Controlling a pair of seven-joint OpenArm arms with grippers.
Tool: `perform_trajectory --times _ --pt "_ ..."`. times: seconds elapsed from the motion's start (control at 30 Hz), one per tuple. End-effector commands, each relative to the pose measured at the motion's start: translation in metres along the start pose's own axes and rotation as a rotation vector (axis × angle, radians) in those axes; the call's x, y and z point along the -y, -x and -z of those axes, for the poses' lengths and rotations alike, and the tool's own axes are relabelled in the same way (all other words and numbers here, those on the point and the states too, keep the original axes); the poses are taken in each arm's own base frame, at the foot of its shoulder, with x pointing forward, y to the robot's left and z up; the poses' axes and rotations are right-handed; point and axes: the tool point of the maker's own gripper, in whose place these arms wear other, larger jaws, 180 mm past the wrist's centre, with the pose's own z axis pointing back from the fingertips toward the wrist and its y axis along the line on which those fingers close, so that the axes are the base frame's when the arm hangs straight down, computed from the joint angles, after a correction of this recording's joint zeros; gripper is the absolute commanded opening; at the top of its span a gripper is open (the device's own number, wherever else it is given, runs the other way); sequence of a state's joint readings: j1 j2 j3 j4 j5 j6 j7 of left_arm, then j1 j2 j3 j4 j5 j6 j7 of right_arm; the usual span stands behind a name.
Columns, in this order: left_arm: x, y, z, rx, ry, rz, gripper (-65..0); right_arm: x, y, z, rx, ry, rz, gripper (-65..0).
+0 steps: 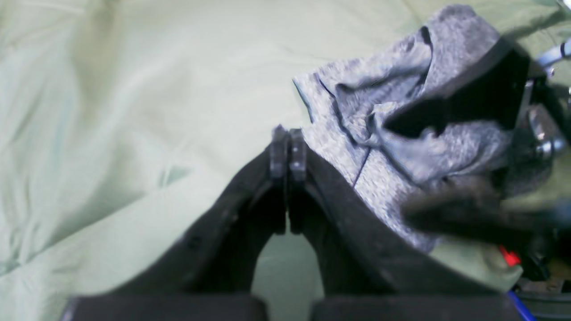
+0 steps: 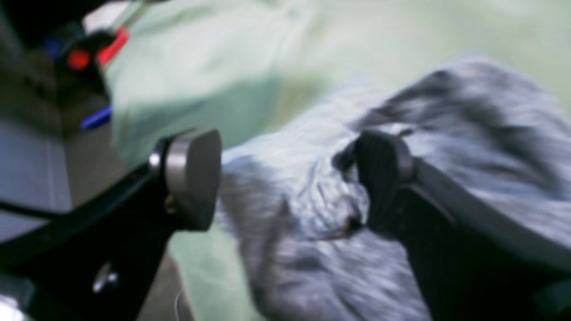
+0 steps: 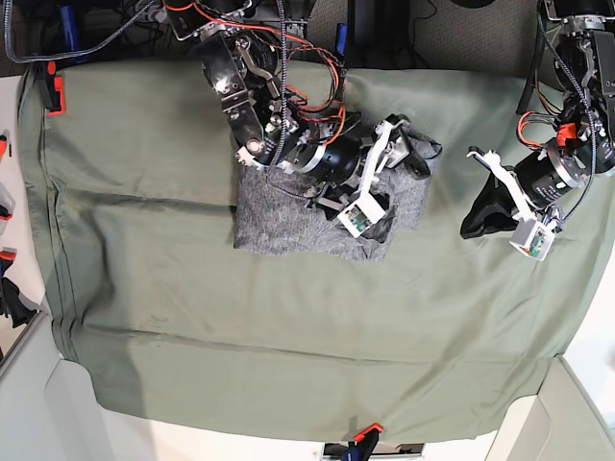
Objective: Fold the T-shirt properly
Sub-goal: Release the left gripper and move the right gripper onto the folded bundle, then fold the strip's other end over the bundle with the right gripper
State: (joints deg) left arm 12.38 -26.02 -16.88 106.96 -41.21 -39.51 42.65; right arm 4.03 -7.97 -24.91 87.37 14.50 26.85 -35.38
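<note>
The right fingers (image 2: 285,178) are spread apart with bunched shirt (image 3: 288,226) fabric between them, not clamped; the left fingers (image 1: 287,154) are pressed together on nothing, over bare cloth (image 3: 144,288) at the base view's right. The green cloth covers the whole surface. The shirt lies upper centre as a compact grey rectangle, so most folds look done, but its right end under the right arm is rumpled and needs smoothing or one more fold. Open cloth surrounds it, widest below and left; the far edge is near.
</note>
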Motion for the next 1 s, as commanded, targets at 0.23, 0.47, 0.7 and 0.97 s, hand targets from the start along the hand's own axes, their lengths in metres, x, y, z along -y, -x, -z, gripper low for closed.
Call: perform_trajectory --times 0.23,0.47,0.7,0.97 --pt "0.016 -0.025 -0.005 0.084 0.102 -0.058 -65.0 -0.012 -0.093 -0.035 0.238 0.008 -0.137 -19.7" --pt "0.039 -0.026 -0.003 0.09 0.204 -0.132 -65.0 0.064 -0.126 -0.087 0.324 0.334 -0.129 -37.9" --pt "0.099 0.026 0.014 -0.093 0.336 -0.101 -65.0 0.156 -0.104 -0.133 0.318 0.596 -0.004 -65.0" --pt "0.131 0.069 0.015 -0.19 0.359 -0.036 -65.0 0.198 -0.051 -0.101 0.13 0.579 0.076 -65.0"
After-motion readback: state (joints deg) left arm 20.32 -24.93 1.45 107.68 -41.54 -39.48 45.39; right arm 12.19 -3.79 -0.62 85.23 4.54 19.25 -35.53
